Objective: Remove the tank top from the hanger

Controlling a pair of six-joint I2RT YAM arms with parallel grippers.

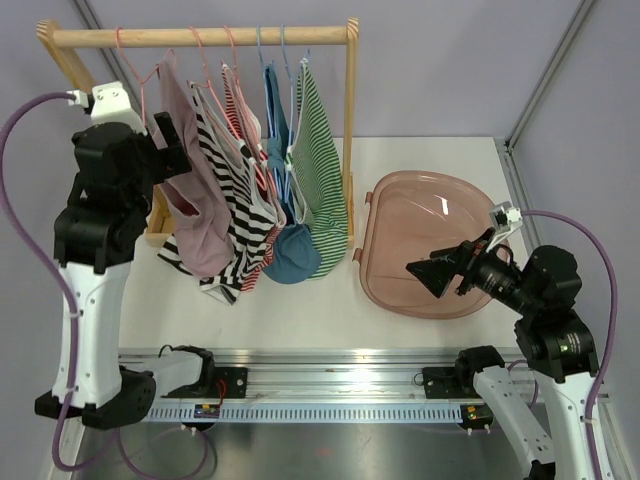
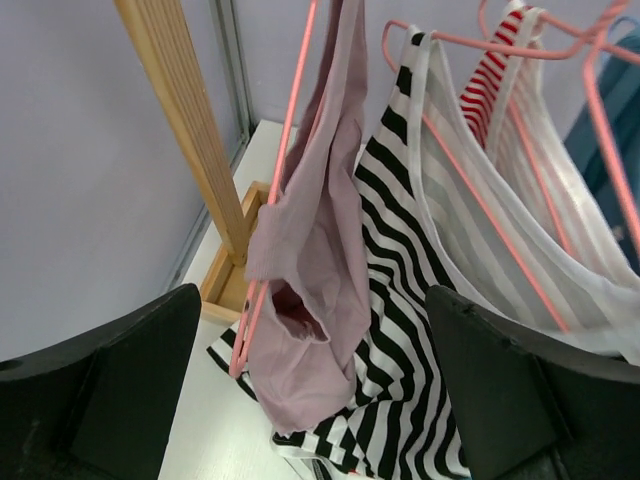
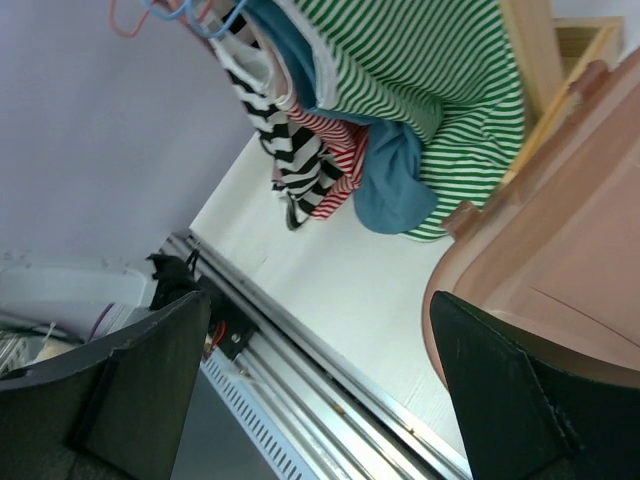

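A mauve tank top hangs on a pink wire hanger at the left end of the wooden rack. In the left wrist view the mauve tank top is bunched along the pink hanger, and the hanger's lower corner sticks out beside the cloth. My left gripper is raised just left of this top, open, with nothing between its fingers. My right gripper is open and empty, raised over the pink basin.
More tops hang to the right on the rack: black-and-white striped, red striped, blue and green striped. A pink basin lies right of the rack. A metal rail runs along the near table edge.
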